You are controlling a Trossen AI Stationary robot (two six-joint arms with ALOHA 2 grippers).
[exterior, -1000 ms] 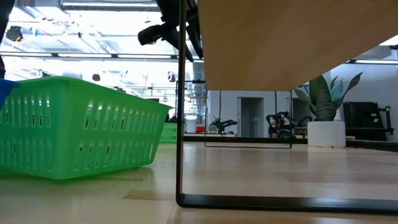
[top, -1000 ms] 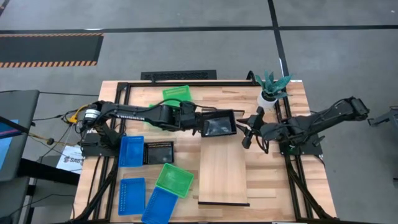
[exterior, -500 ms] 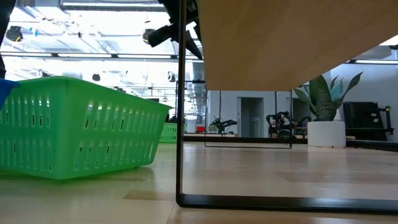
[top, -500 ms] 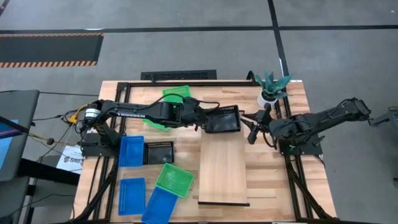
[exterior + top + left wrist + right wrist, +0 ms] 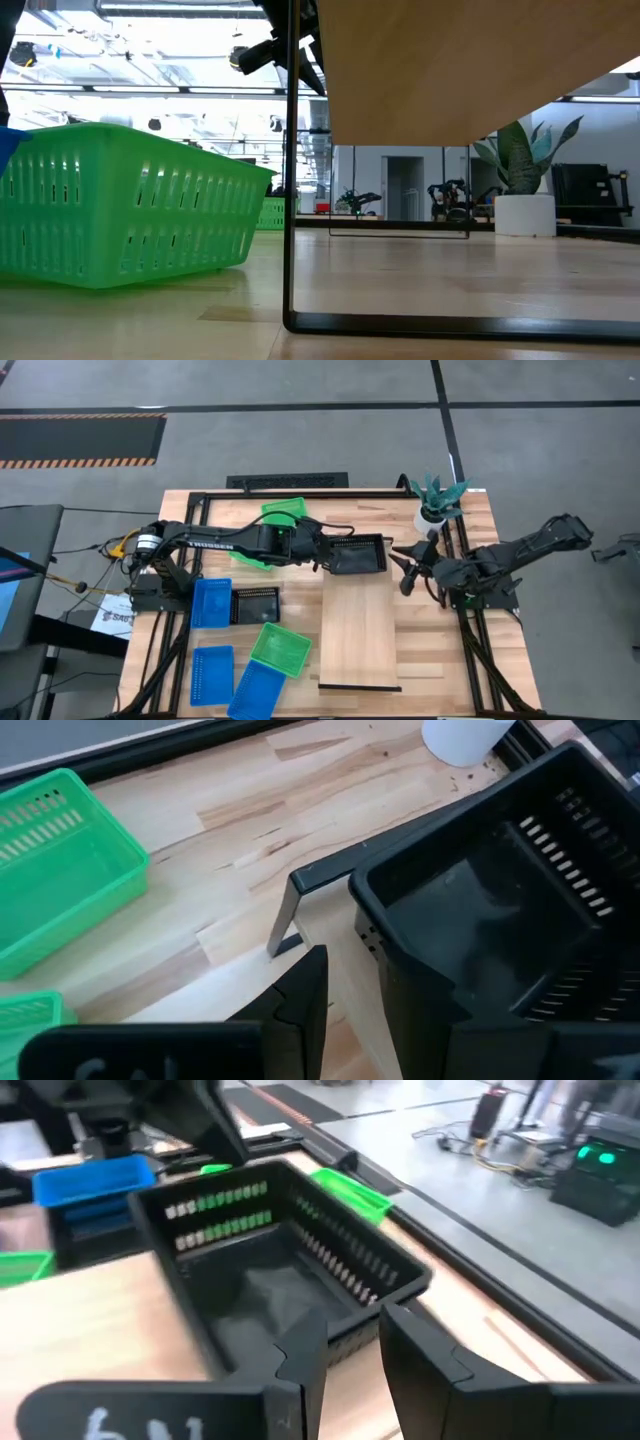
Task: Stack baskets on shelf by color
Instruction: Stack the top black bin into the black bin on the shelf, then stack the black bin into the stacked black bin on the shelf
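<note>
My left gripper (image 5: 322,556) reaches across the table's middle and is shut on a black basket (image 5: 360,555), which lies level over the far end of the shelf (image 5: 358,635). My right gripper (image 5: 402,568) hovers just right of that basket, open and touching nothing. In the right wrist view the basket (image 5: 270,1250) stands right in front of this gripper (image 5: 355,1312). Other baskets lie flat on the table's left half: green (image 5: 283,512), green, blue (image 5: 211,602), black (image 5: 255,605), green (image 5: 280,648), blue (image 5: 211,675), blue (image 5: 258,688). My left gripper (image 5: 350,960) has the black basket (image 5: 500,920) by its short end wall (image 5: 385,995), the one facing the table's left. One finger (image 5: 305,995) stays outside that wall; the basket hides the other. The fingers come from the left, slanting down. The basket's bottom seems to lie on the board.
A plant in a white pot (image 5: 432,520) stands at the far right, close to my right gripper. The shelf is a raised board on thin black rails (image 5: 290,200). A green basket (image 5: 130,205) sits close beside its near rail. Bare tabletop lies right of the shelf.
My left gripper has carried the black basket toward the far edge and a little to the right. The basket has gone from tipped to level over the shelf's far end. My right gripper has drawn back slightly toward the right and far side.
</note>
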